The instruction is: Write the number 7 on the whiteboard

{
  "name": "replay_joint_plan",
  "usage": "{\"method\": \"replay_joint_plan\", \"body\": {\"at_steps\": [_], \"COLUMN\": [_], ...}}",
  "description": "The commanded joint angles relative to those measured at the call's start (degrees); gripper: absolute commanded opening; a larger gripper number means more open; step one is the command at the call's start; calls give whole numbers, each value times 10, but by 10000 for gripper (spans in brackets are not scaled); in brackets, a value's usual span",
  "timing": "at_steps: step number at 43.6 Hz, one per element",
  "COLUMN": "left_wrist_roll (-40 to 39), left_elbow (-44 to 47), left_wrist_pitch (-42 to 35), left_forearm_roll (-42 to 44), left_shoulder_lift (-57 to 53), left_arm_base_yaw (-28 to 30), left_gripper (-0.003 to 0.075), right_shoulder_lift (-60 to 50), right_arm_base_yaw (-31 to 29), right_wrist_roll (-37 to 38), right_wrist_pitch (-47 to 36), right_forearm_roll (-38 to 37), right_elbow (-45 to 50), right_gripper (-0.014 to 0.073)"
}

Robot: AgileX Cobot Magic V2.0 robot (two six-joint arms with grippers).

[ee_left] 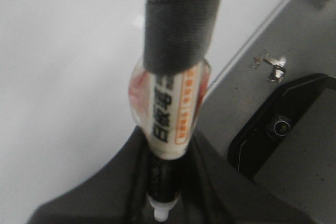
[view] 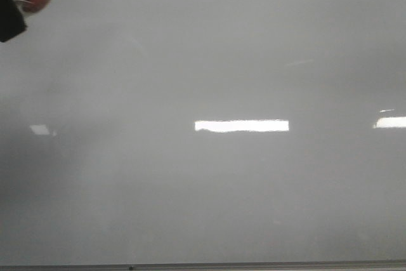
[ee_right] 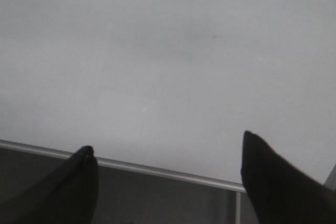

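No digit 7 is seen on the glossy pale grey-white whiteboard (view: 209, 195); in the front view the surface is bare apart from bright rectangular glare patches (view: 242, 125), so writing is judged not yet started. The board's thin grey metal frame edge (view: 254, 264) is seen along the near side.

A white-bodied marker with an orange-and-black printed label (ee_left: 170, 111) is clamped in the left gripper (ee_left: 163, 182), dark jaws closed on the lower barrel. The upper barrel is wrapped in grey fabric-like tape (ee_left: 178, 24), probably added for grip or padding. The lower end carries the tip. In the front view this gripper is placed at the far left corner (view: 16, 4), mostly out of frame; contact with the board cannot be confirmed.

The right gripper (ee_right: 168, 166) is held wide open and empty, two dark pointed fingers (ee_right: 268, 177) apart over the board's framed edge, likely parked clear of the writing area.

Beside the board in the left wrist view, a grey surface with a black rounded-corner panel (ee_left: 283, 129) and a small shiny metal fitting (ee_left: 270, 66) is seen.

Next move is judged to need the marker brought in over open board.
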Motion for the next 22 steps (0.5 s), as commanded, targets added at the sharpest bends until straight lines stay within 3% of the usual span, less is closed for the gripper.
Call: {"method": "replay_joint_plan", "body": {"at_steps": [1, 11, 22], "left_wrist_roll": [26, 64, 64], "left_elbow": [-32, -39, -39], "left_wrist_pitch": [-14, -28, -28], "left_forearm_roll": [-21, -18, -15], "left_shoulder_lift": [4, 27, 30], "left_arm_base_yaw": [-53, -144, -157], "left_gripper": [-20, -20, -20], "right_shoulder_lift": [20, 50, 112], "right_arm_base_yaw": [1, 14, 73], "right_wrist_roll": [-4, -39, -240], "right_wrist_pitch": [-25, -16, 38], "right_forearm_roll": [3, 23, 159], "right_elbow": [-19, -20, -50], "right_gripper": [568, 568, 568]}}
